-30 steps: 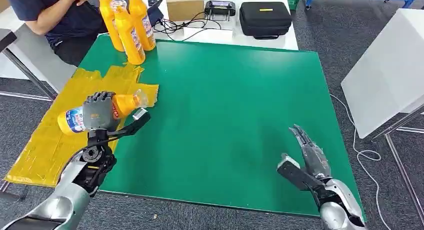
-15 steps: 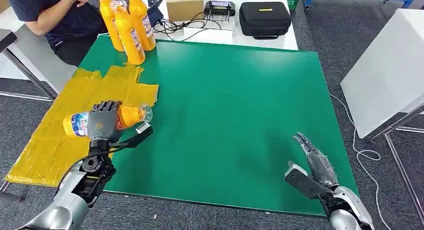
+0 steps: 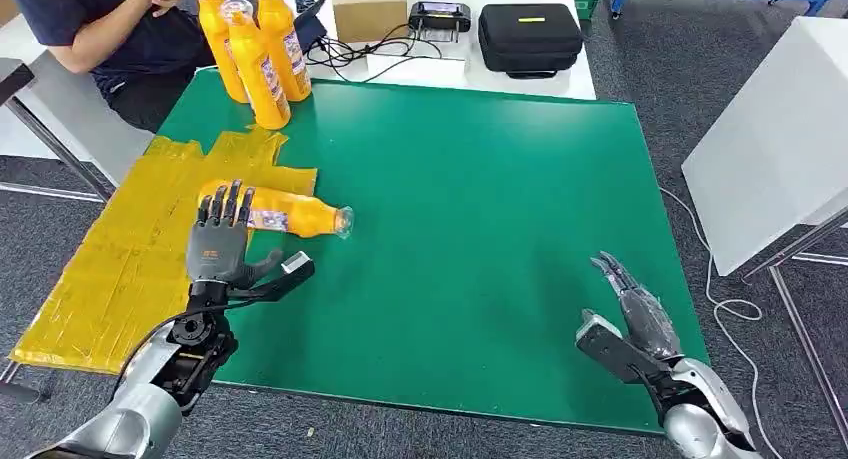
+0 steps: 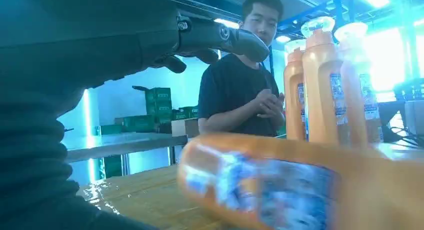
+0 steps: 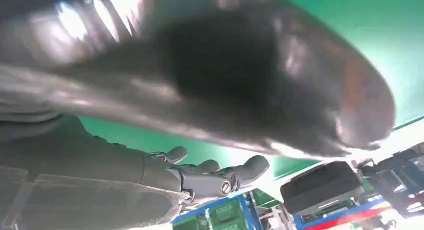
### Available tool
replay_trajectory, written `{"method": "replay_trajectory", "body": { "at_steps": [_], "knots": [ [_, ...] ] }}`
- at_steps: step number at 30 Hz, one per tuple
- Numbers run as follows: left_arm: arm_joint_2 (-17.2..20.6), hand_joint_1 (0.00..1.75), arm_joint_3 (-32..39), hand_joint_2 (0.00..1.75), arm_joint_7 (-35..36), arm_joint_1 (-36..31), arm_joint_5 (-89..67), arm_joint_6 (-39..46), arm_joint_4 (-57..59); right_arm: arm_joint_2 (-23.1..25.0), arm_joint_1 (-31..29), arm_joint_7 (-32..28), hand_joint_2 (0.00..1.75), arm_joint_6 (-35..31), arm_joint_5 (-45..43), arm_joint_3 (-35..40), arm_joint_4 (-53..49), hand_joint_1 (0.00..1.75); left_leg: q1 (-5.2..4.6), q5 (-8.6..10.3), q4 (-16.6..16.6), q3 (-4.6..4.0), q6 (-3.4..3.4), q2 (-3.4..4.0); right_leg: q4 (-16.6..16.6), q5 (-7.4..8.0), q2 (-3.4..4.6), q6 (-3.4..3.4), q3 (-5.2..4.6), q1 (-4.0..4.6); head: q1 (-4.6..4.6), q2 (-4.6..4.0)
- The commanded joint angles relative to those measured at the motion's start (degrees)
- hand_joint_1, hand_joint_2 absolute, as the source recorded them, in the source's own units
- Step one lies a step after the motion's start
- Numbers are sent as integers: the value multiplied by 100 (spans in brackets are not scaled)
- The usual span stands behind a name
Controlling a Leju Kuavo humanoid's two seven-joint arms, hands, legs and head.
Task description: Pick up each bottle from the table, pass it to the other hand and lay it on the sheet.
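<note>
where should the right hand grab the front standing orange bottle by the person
Probably around the body just below the shoulder of the front bottle, coming from the open green-table side on its right. It stands upright with two more bottles crowding it behind and on its left, and its neck and clear cap look too narrow for a firm hold.

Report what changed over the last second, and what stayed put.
The left hand let go of the orange bottle, which now lies on its side across the yellow sheet's edge, cap over the green mat; the fingers opened. The right hand drew slightly back. The three standing bottles stayed.
</note>
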Motion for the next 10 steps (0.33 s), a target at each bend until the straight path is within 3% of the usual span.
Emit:
{"method": "replay_trajectory", "body": {
  "at_steps": [1, 5, 6, 7, 10],
  "knots": [
    [-155, 0, 296, 0, -190, -121, 86, 64, 241, 341, -63, 43, 0, -112, 125, 214, 319, 0, 9, -8, -3, 24, -12, 7, -11, -4, 17, -10, 27, 8, 2, 0],
    [-399, 0, 979, 0, -959, -26, 996, 64, 58, 487, -23, -39, 0, -139, 128, 167, 318, 0, 7, -7, -5, 22, -11, 5, -12, -4, 14, -9, 26, 6, 2, -2],
    [-659, 0, 1547, 0, -1901, -266, 2115, 64, 443, 585, -113, -291, 0, -104, -32, 100, 420, 0, 6, -5, -3, 13, -8, 4, -8, -2, 11, -7, 17, 5, 2, -2],
    [-762, 0, 1746, 0, -2329, -440, 2735, -11, 628, 716, -128, -459, 0, -98, -112, 25, 424, 0, 9, -9, -3, 25, -13, 3, -11, -6, 14, -11, 30, 7, -2, 0],
    [-761, 0, 1696, 0, -2275, -448, 2761, -146, 487, 770, -135, -452, 0, -95, -106, 34, 381, 0, 15, -15, 0, 38, -21, 0, -11, -12, 17, -18, 46, 13, 0, 0]
  ]
}}
